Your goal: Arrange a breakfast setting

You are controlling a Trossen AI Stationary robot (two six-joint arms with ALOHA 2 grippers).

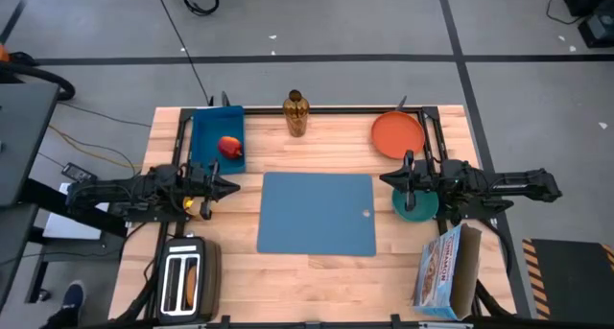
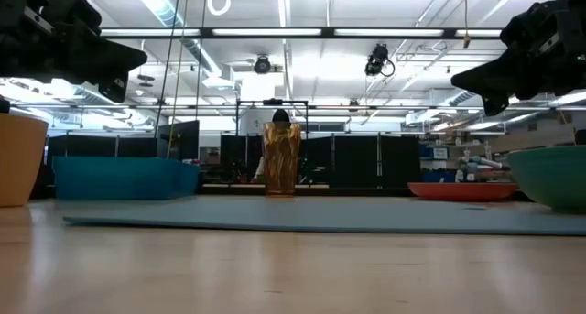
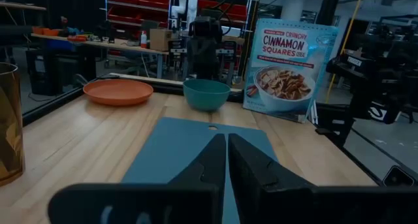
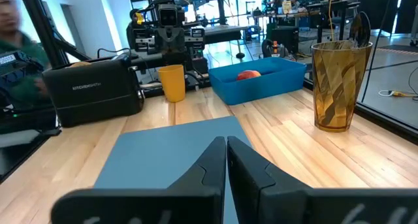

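Lying flat, bare: blue placemat (image 1: 318,214)

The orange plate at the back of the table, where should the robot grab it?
Probably by its rim. The orange plate lies flat on the wood, so only the thin raised edge gives fingers a hold. Coming from the near side suits the right gripper, which hovers just in front, above the teal bowl.

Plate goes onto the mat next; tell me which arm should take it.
Right. The orange plate lies at the table's right rear, just behind the right hand; the left hand waits across the blue placemat.
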